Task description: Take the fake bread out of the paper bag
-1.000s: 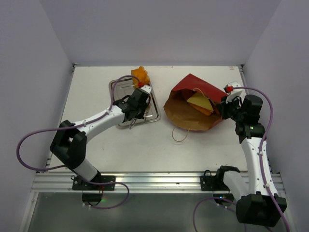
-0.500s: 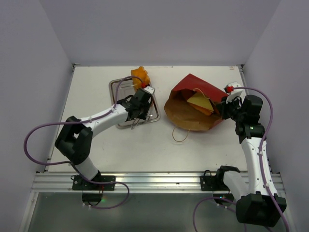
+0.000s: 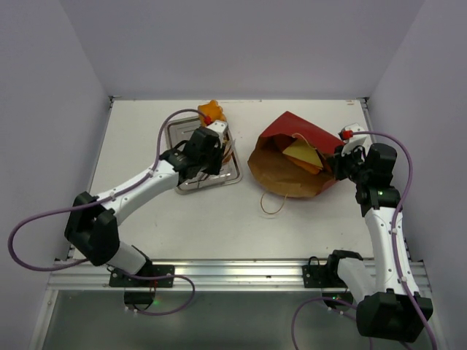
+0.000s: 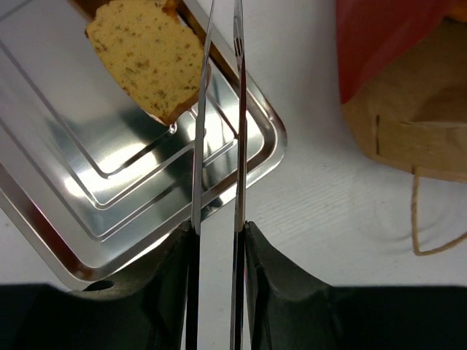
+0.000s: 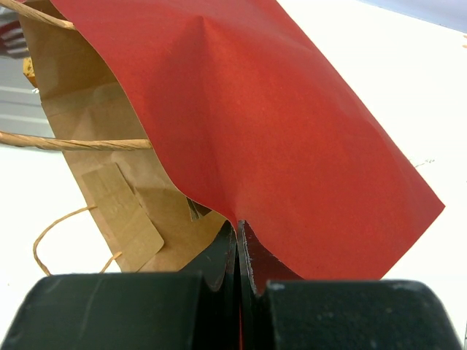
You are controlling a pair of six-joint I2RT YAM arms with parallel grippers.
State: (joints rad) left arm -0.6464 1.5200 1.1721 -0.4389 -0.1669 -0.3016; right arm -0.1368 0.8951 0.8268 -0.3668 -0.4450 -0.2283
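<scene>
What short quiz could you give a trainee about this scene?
1. True or false: the right gripper is shut on the edge of the paper bag.
2. Where does the bread slice lie? A) inside the bag B) on the metal tray C) under the bag
3. Fill in: the yellow wedge shows in the mouth of the ___.
Key: 1 true; 2 B; 3 paper bag.

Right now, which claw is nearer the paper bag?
Right. The right claw pinches the red edge of the paper bag; the left claw hangs over the metal tray, apart from the bag.
</scene>
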